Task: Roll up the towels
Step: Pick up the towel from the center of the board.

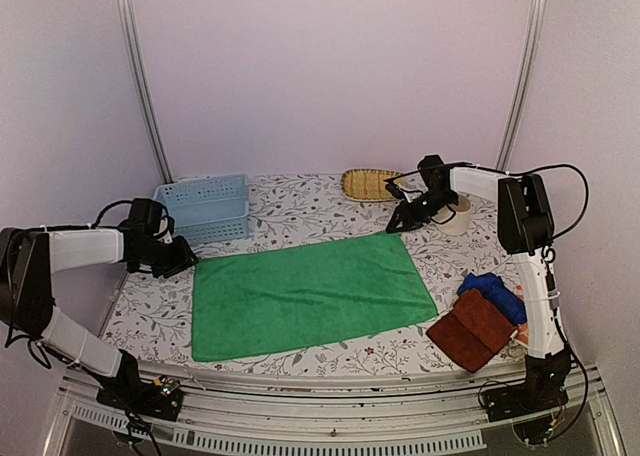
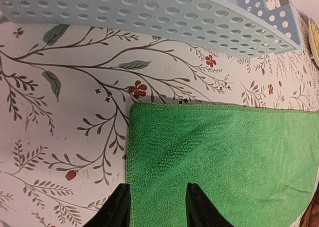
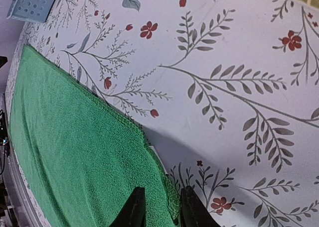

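Only overhead: brown towel (image 1: 472, 328), blue towel (image 1: 497, 290)

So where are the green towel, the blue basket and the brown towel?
green towel (image 1: 310, 291), top view, middle of the cloth.
blue basket (image 1: 212, 226), top view, near wall.
brown towel (image 1: 472, 329), top view, folded top face.

I see a green towel (image 1: 310, 294), reddish-brown towel (image 1: 472, 328), blue towel (image 1: 495, 288), pale blue basket (image 1: 205, 208), yellow tray (image 1: 368, 184); white tabletop (image 1: 290, 211) printed with grey vines, red flowers.
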`<move>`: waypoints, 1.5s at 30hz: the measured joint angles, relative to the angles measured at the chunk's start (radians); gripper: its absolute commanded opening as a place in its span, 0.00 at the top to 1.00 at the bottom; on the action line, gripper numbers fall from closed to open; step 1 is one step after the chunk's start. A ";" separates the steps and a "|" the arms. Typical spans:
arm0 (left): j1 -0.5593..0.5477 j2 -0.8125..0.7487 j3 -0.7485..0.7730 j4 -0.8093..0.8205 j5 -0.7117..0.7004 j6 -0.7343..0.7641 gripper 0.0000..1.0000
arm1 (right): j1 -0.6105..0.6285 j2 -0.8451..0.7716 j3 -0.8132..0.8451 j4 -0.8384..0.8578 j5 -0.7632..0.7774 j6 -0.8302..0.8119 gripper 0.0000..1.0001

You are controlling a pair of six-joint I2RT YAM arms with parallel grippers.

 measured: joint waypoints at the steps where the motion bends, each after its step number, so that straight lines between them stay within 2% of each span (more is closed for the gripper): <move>1: 0.000 0.000 0.000 0.000 0.000 0.000 0.59 | 0.000 0.000 0.006 0.000 -0.002 0.001 0.79; 6: 0.003 0.000 0.000 -0.002 -0.005 0.000 0.56 | 0.000 0.000 0.035 0.006 -0.003 0.011 0.93; 11: 0.021 0.000 0.000 -0.003 -0.010 0.003 0.55 | 0.000 0.001 0.035 0.005 -0.002 0.015 0.94; 13: 0.028 0.001 0.000 -0.004 -0.012 0.007 0.56 | 0.000 0.002 0.035 0.004 -0.002 0.015 0.88; 15: 0.031 0.003 0.000 -0.004 -0.013 0.009 0.56 | 0.000 0.004 0.035 0.003 0.000 0.018 0.76; 19: 0.032 0.004 0.000 -0.004 -0.010 0.013 0.56 | -0.001 0.005 0.035 0.003 0.016 0.012 0.66; 26: 0.032 0.004 0.000 -0.004 -0.003 0.019 0.56 | -0.007 0.005 0.031 0.005 0.080 0.007 0.63; 31: 0.032 0.005 0.000 -0.004 -0.002 0.023 0.55 | -0.008 0.005 -0.011 0.008 0.064 0.003 0.63; 35: 0.033 0.006 0.002 -0.008 -0.009 0.026 0.51 | -0.010 0.002 -0.027 0.017 0.018 -0.008 0.70; 42: 0.045 0.058 0.036 -0.019 -0.029 0.027 0.56 | -0.010 0.005 -0.023 0.008 -0.012 -0.008 0.94; 45: 0.047 0.091 0.061 -0.020 -0.035 0.027 0.57 | -0.010 0.006 -0.019 0.011 -0.011 -0.004 0.96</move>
